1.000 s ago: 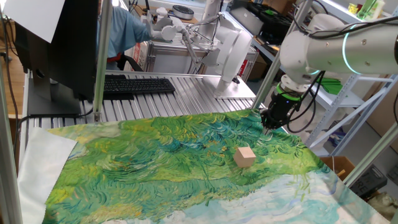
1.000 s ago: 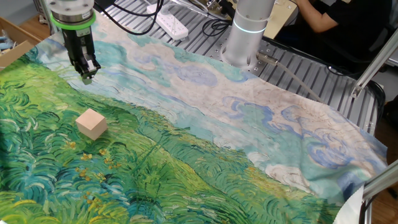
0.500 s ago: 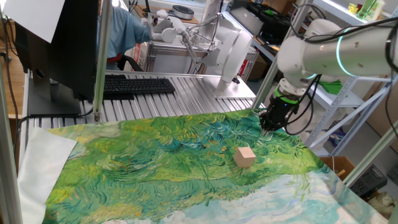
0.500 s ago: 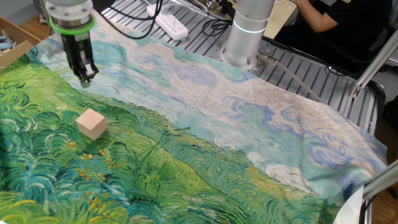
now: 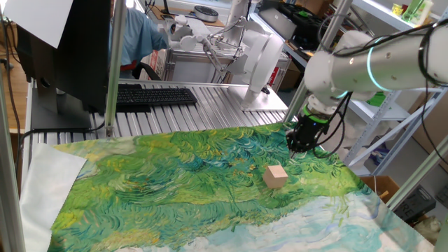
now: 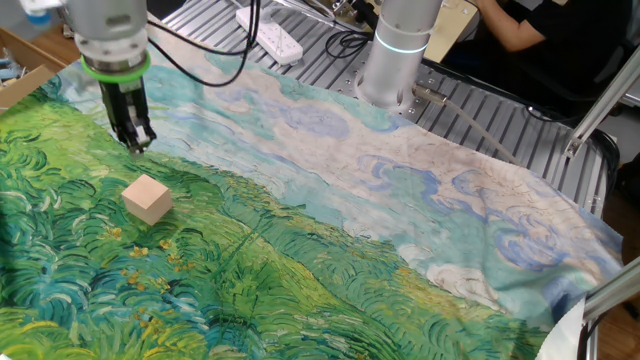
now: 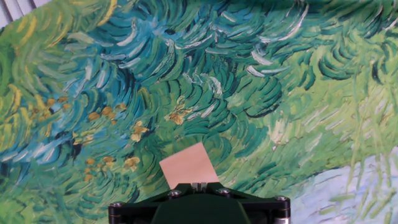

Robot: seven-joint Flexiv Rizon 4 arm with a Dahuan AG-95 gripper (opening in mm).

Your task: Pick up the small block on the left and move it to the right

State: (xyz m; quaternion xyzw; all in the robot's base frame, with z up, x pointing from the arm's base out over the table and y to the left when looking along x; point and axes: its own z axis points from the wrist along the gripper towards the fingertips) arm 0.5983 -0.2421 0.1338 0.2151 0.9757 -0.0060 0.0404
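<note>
The small block (image 5: 276, 176) sits where it sat a second ago, flat on the painted cloth (image 5: 175, 182) that covers the table (image 5: 182, 105), near that cloth's green end; it has not shifted. What has changed is me: my claw (image 6: 136, 142) has slid closer to the block, though it hangs apart from it and holds nothing. In the other fixed view my fingertips look drawn nearly together, with only a slim gap at most. Cloth lies bare all around the block, and the cloth's edge runs beyond my arm, so there is room on every side. In my hand view the block (image 7: 189, 166) shows low in the middle, its lower edge cut off by my own dark mount, and my fingertips show there in front of the block.
</note>
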